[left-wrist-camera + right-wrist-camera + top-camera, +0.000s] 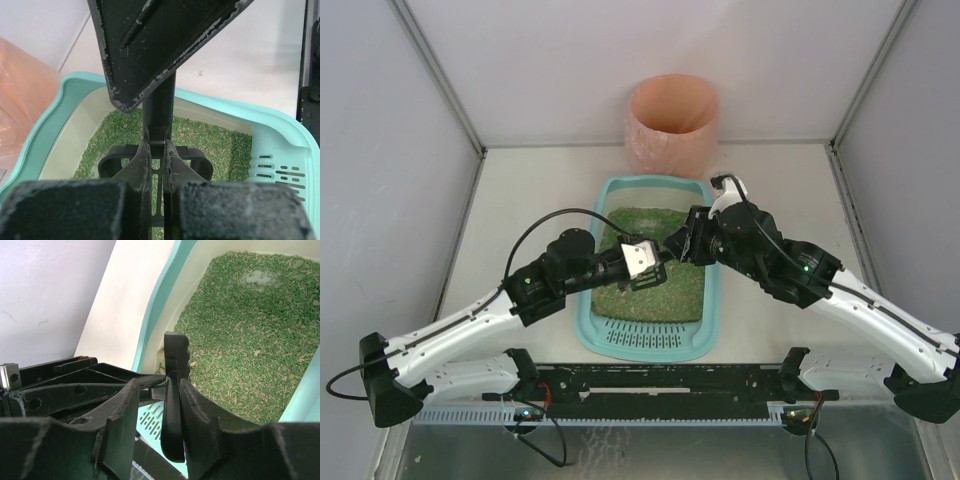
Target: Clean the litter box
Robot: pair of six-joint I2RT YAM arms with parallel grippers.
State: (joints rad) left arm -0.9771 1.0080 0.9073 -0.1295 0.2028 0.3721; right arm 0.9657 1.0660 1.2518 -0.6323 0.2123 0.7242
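The litter box [650,343] is set mid-worktop [520,200], grate end nearest the arm bases, with green granules [250,315] spread inside. Over it, a black scoop [160,100] is clamped in the left pincer [159,155]. The right pincer [172,390] is seen flanking a black part; whether it grips cannot be told. A pink-orange bin [672,125] stands behind.

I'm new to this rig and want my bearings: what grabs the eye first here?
The teal litter box, filled with green granules, sits mid-table. Above it, the left pincer is shut on the handle of a black scoop, and the right pincer straddles what looks like the scoop's other end, fingers slightly apart. A round pink-orange bin stands just behind the box.
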